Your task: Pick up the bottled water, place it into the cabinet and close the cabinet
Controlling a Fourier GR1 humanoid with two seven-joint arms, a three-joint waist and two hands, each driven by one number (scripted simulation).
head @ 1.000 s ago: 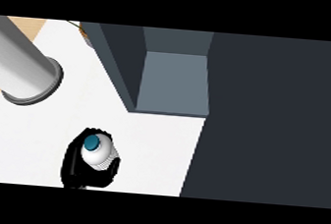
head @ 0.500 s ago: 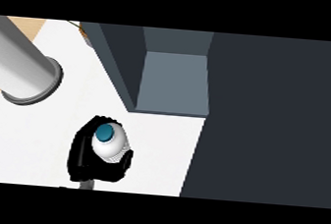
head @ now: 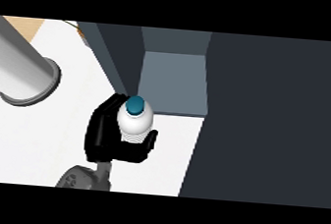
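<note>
the left hand has its black fingers curled round the bottled water, a ribbed white bottle with a teal cap, held above the white worktop just before the open grey cabinet; no label is readable.

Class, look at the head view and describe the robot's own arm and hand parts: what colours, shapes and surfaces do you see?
One black hand shows, with glossy, blocky fingers and a thumb. Below it a narrow grey wrist joins a rounded grey joint piece at the view's lower edge. At upper left lies a big, smooth, light grey cylinder with a flared ring at its end, a separate object standing on the worktop. No cables are visible.
</note>
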